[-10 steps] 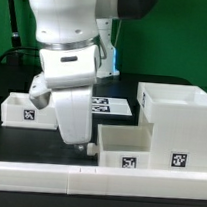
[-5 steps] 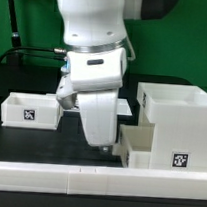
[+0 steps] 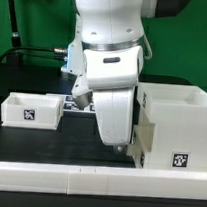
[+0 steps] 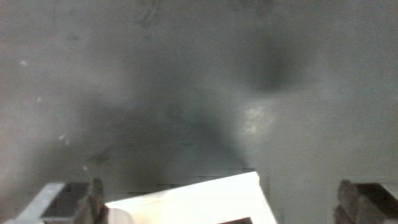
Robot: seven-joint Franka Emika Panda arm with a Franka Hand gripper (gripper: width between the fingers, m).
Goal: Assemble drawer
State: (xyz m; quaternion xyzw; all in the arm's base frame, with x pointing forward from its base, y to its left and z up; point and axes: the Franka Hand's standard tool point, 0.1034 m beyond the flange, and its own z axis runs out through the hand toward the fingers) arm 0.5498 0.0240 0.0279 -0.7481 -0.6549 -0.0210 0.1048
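Note:
The tall white box shell (image 3: 177, 119) stands at the exterior view's right, with a tag on its front. One small white tray (image 3: 31, 109) sits at the left. The second tray (image 3: 142, 140) is mostly hidden inside the box shell; only a sliver shows against the shell's left side. In the wrist view my gripper (image 4: 221, 206) is open, its fingers (image 4: 71, 202) wide apart. A white corner of that tray (image 4: 187, 200) lies between them, close to one finger and well apart from the other, over the dark table.
A long low white border rail (image 3: 76, 176) runs along the table's front edge. The marker board (image 3: 77, 104) lies flat behind my arm, partly hidden. Green backdrop and a black cable are at the back left.
My arm has moved steadily to the exterior view's right. The second tray has slid right with it, into the box shell. The left tray has not moved.

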